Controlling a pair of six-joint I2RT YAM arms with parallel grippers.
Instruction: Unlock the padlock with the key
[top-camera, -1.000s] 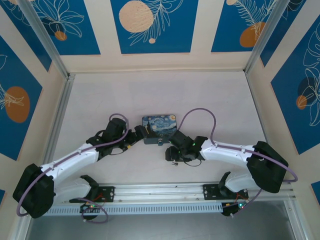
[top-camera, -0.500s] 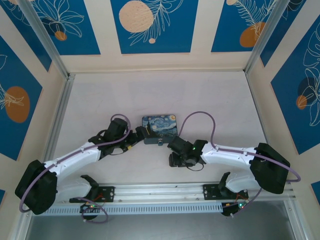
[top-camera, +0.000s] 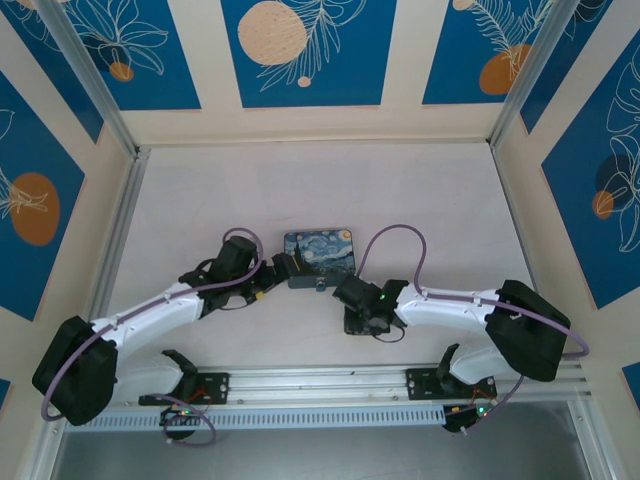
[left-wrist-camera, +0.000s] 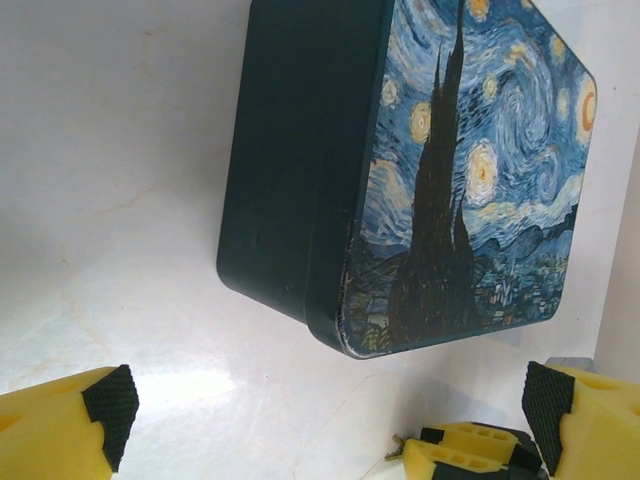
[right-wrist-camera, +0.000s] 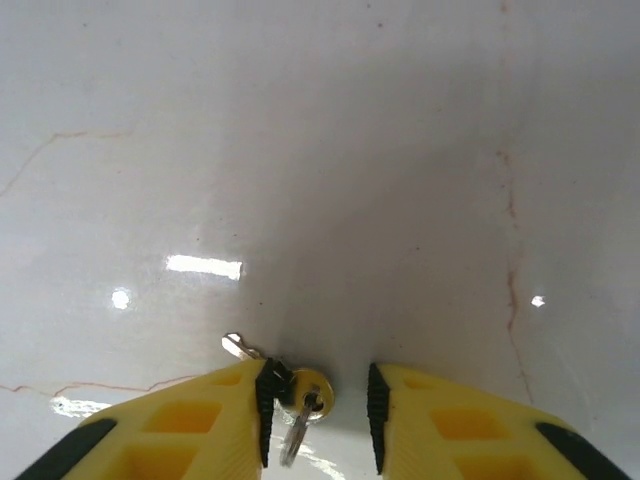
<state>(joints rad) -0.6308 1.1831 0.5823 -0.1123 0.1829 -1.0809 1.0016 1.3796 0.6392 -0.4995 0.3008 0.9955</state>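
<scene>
Glossy white tabletop (right-wrist-camera: 400, 150) lies under the key (right-wrist-camera: 304, 392), which sits between the pads of my right gripper (right-wrist-camera: 318, 405), jaws half-closed around it but not yet pinching (one pad touches, the other stands clear). My left gripper (left-wrist-camera: 328, 400) gapes wide just beside the painted tin (left-wrist-camera: 470, 170), at whose near edge the padlock (top-camera: 320, 286) waits. By my judgement the pickup, insertion and turn all remain, and I can read no writing anywhere.

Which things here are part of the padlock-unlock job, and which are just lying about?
Job:
- key, on a ring, between the fingers of the right gripper
- padlock, a tiny dark piece at the tin's near edge, too small to show detail

Lying about:
- Starry Night tin
- left gripper, open beside the tin, holding nothing
</scene>
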